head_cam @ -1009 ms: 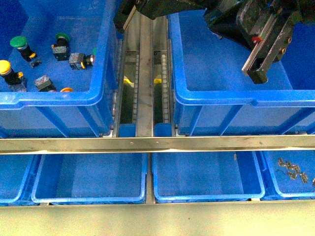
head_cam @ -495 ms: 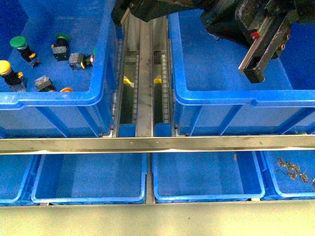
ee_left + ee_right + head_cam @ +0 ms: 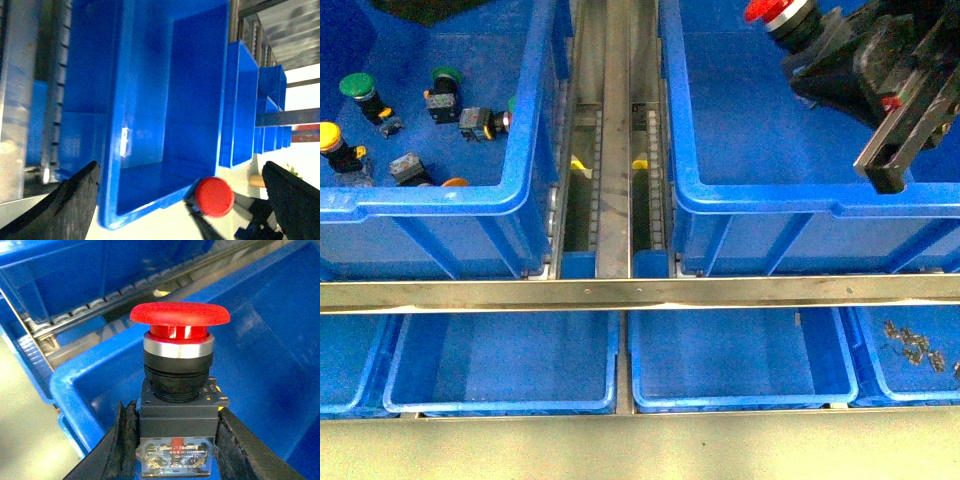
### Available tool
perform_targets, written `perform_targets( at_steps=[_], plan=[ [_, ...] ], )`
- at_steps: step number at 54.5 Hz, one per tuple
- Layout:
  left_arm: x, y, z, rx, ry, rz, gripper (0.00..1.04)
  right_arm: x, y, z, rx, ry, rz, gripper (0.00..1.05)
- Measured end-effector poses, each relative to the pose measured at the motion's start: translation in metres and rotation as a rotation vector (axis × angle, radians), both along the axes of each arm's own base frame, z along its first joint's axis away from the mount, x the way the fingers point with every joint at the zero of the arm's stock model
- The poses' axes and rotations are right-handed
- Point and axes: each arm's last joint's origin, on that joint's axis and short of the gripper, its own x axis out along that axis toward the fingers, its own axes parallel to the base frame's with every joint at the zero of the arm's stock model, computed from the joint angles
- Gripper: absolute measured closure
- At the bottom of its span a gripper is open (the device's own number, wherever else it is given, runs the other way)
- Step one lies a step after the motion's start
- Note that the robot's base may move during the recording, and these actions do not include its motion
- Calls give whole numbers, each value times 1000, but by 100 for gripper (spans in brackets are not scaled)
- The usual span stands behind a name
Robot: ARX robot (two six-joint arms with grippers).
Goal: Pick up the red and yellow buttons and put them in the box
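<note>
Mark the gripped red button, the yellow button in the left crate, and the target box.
red button [image 3: 180, 314], right wrist view, on its cap.
yellow button [image 3: 330, 133], front view, on its cap.
box [image 3: 800, 199], front view, on its near rim.

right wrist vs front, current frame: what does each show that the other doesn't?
Right wrist only: the right gripper shut on the black body of the red button, with the label on that body.
Front only: the left crate holding a green button and a yellow button, the lower trays, and small metal parts.
Both: the red button, the box, and the rail between the crates.
</note>
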Motion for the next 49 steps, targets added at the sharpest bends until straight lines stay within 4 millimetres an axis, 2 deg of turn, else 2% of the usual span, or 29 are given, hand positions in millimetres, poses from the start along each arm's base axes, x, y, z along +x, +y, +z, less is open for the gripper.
perform_targets(
  at_steps=[8, 18, 23, 25, 32, 43, 46, 49],
  plan=[
    [-36, 54, 15, 80, -127, 26, 8, 1, -20, 6, 27, -20, -84, 71],
    [-76, 106, -5, 223, -122, 98, 8, -1, -44, 11, 96, -47, -215, 71],
    [-97, 121, -10, 271, -106, 118, 8, -5, -56, 14, 142, -64, -294, 71],
    [-110, 124, -11, 293, -126, 112, 8, -8, -63, 16, 180, -75, -342, 71],
    [-134, 120, -13, 325, -150, 62, 8, -19, -72, 20, 259, -99, -429, 71],
    [-141, 109, -15, 336, -175, 27, 8, -30, -77, 22, 336, -96, -512, 71],
    [-140, 105, -17, 445, -282, 106, 13, -31, -76, 21, 351, -91, -518, 71],
    [-143, 104, -23, 606, -454, 269, 22, -32, -75, 21, 358, -87, -526, 71]
  ],
)
